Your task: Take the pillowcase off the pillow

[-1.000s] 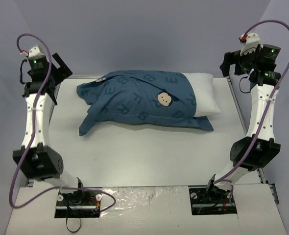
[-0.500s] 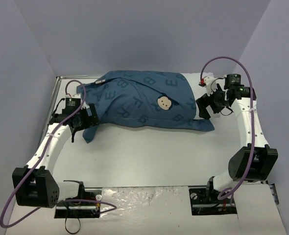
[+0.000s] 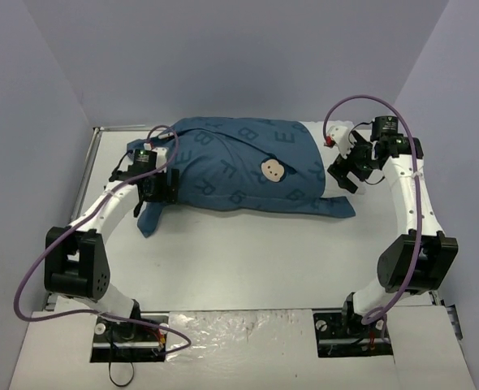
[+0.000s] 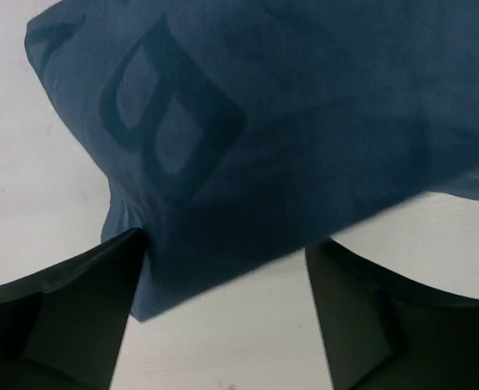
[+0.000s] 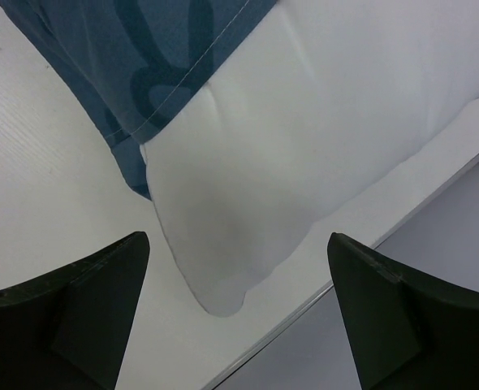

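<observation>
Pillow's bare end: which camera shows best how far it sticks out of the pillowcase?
Right wrist: the white pillow fills about a third of the frame, with the pillowcase hem crossing it. Top external shows only a small white patch at the cover's right end. Left wrist shows only blue fabric, no pillow.

Pillowcase teal-blue, darker letter print; pillow plain white; table white

White table (lavender walls)
</observation>
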